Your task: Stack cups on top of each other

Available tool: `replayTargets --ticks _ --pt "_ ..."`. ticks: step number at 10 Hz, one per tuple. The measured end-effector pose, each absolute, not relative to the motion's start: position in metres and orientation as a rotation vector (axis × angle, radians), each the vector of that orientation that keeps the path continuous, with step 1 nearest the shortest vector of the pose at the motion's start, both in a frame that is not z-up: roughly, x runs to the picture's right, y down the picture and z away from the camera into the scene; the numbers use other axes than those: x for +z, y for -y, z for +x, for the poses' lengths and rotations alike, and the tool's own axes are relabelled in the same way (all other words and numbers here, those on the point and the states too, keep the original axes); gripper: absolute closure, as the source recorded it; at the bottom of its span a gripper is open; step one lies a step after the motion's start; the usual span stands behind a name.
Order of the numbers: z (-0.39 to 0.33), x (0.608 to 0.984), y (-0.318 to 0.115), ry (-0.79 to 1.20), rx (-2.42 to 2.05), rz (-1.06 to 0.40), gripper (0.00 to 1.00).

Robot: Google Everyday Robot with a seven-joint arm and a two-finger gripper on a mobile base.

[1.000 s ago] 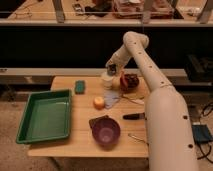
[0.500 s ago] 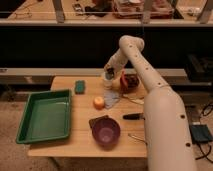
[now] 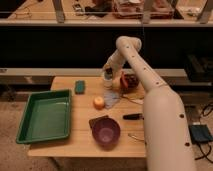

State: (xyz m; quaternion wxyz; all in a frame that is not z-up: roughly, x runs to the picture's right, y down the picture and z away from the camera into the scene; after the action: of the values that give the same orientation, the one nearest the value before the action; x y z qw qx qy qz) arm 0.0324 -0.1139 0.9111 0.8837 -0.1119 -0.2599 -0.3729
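My gripper point(image 3: 107, 75) hangs at the far middle of the wooden table point(image 3: 80, 142), right over a white cup point(image 3: 107, 84) that stands upright. Something small and dark sits at the gripper's tip; I cannot tell what it is. A light blue thing point(image 3: 112, 98), maybe a flat cloth, lies just in front of the white cup, right of the small orange object point(image 3: 99, 102). I cannot make out the steel cup.
A green tray point(image 3: 45, 117) fills the table's left side. A small green block point(image 3: 80, 87) lies at the back. A purple bowl point(image 3: 106, 132) stands near the front edge. A red-brown object point(image 3: 130, 81) and a black pen point(image 3: 132, 116) lie to the right. Shelves stand behind.
The arm's upper bend has swung a little to the left, and the gripper has shifted slightly left and down over the white cup. The objects on the table have not moved.
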Motion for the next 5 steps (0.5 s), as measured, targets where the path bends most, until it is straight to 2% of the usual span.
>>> replayTargets --ticks 2,3,5 --pt "0.0259 0.9121 0.1175 0.508 -0.784 -0.228 0.25" --pt "0.0245 0.9100 0.1204 0.500 -0.785 -0.220 0.21" --pt "0.0254 0.9072 0.1232 0.499 -0.779 -0.206 0.20"
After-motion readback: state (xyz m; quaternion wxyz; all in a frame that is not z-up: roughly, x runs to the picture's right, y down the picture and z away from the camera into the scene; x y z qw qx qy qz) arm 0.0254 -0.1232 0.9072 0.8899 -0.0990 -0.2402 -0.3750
